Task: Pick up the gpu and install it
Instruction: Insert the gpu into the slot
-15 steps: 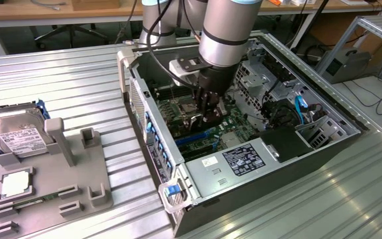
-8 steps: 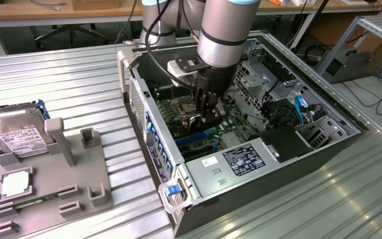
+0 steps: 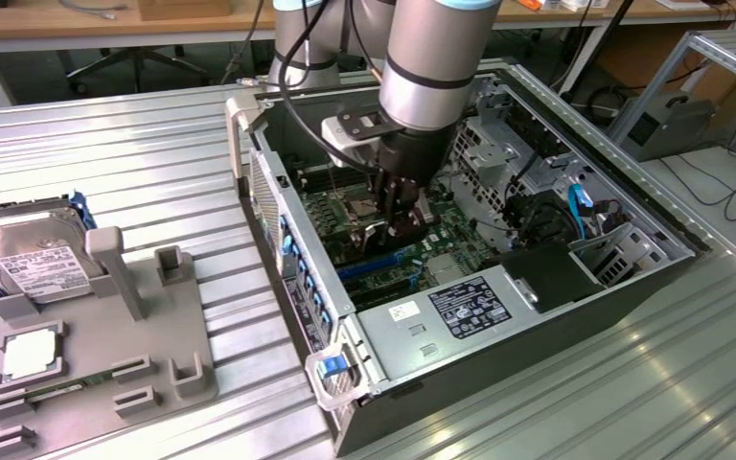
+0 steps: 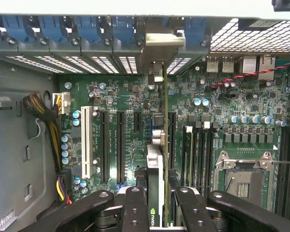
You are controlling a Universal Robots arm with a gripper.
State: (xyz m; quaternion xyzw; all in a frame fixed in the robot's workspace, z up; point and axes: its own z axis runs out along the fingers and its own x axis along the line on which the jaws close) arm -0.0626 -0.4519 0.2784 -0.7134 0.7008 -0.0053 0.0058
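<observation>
Gpu (image 4: 155,162), a thin flat card with a green circuit board and silvery end bracket, stands edge-on in the wrist view. The black two-fingered gripper (image 4: 158,193) is clamped across its faces, over the green motherboard (image 4: 111,92) slots. It looks light, stiff and fragile, best held by its flat sides, clear of the contacts. In the exterior view, the gripper reaches down inside the open grey metal computer case (image 3: 285,206).

Ribbed metal table (image 3: 112,153) is holding up an open PC case (image 3: 401,369), with a grey rack (image 3: 150,331) sitting beside it.
</observation>
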